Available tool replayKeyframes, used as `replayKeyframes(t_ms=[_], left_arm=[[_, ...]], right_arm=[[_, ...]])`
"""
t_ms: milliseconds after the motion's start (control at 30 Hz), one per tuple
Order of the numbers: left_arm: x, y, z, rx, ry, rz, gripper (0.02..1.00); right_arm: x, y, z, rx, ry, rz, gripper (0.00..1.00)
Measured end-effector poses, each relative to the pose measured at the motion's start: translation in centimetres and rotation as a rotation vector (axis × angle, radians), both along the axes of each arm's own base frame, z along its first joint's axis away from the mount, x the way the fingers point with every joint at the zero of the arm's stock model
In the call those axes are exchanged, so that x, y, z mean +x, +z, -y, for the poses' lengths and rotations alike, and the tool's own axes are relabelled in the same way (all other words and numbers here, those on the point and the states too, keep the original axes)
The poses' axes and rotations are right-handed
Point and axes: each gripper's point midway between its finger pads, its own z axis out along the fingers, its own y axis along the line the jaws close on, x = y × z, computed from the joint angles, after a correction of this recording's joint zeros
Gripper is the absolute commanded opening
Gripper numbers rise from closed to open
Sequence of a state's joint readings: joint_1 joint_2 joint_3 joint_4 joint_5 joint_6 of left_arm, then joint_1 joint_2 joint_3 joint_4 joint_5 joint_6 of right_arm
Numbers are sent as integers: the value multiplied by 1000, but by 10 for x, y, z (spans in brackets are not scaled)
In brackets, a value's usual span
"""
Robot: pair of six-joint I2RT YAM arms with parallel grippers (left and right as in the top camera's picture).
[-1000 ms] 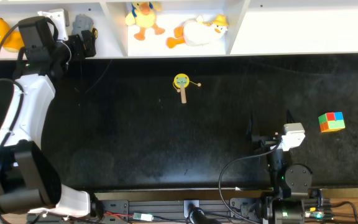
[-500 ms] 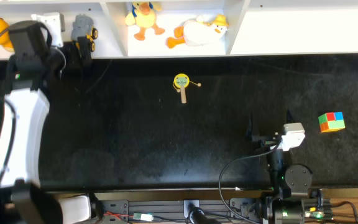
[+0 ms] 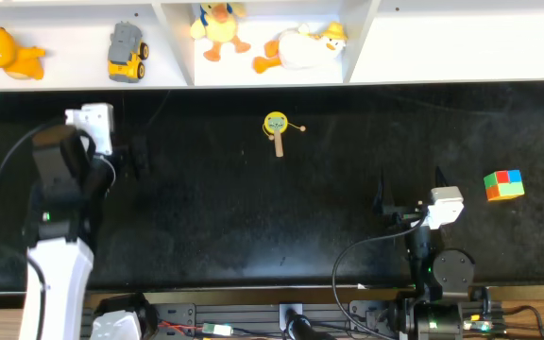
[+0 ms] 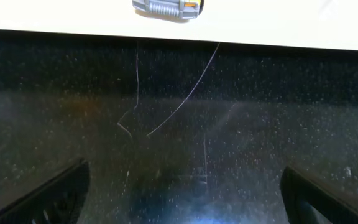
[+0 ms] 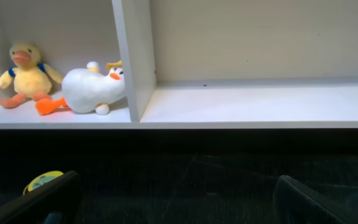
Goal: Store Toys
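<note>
Top view: the yellow rattle (image 3: 276, 127) lies alone in the middle of the surface (image 3: 206, 217), handle toward the arm bases. It's well apart from your left fingers (image 3: 138, 156), which hang near the shelf (image 3: 74, 77). I'd call it the next toy to store; the coloured cube (image 3: 503, 184) sits far right. Come over the handle, turn the wrist so the fingers straddle it crosswise, and pinch the stick. The round head could slip.

Left wrist view: left fingers (image 4: 48, 196) are spread wide with nothing between them and bare surface beneath. The grey truck (image 4: 165, 6) is parked on the shelf ahead.

Right wrist view: right fingers (image 5: 39, 198) are released and empty too. The rattle (image 5: 42, 181) peeks past one fingertip, outside the gap. The yellow duck (image 5: 23, 74) and white duck (image 5: 92, 90) share one bay, and the bay beside them looks free, so aim there.
</note>
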State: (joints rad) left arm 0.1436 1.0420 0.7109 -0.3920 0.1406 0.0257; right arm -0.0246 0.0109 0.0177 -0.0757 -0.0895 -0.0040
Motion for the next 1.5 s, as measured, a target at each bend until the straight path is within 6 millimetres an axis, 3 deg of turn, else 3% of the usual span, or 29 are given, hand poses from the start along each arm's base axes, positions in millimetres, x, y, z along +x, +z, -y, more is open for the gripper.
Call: replayKeyframes(t_ms=[100, 267, 333, 700, 1000, 1500], left_arm=[[-5, 13, 0, 20, 2, 122, 998], [-12, 59, 2, 74, 1, 479, 998], [-21, 66, 5, 84, -4, 580, 998], [-64, 33, 15, 86, 9, 726, 998], [-74, -10, 10, 103, 50, 589, 998], [-75, -2, 10, 110, 57, 627, 998]], right_arm=[[0, 0, 0, 0, 0, 0, 996], [0, 0, 0, 0, 0, 0, 993], [0, 0, 0, 0, 0, 0, 996], [0, 0, 0, 0, 0, 0, 993], [0, 0, 0, 0, 0, 1, 996], [0, 0, 0, 0, 0, 0, 993]])
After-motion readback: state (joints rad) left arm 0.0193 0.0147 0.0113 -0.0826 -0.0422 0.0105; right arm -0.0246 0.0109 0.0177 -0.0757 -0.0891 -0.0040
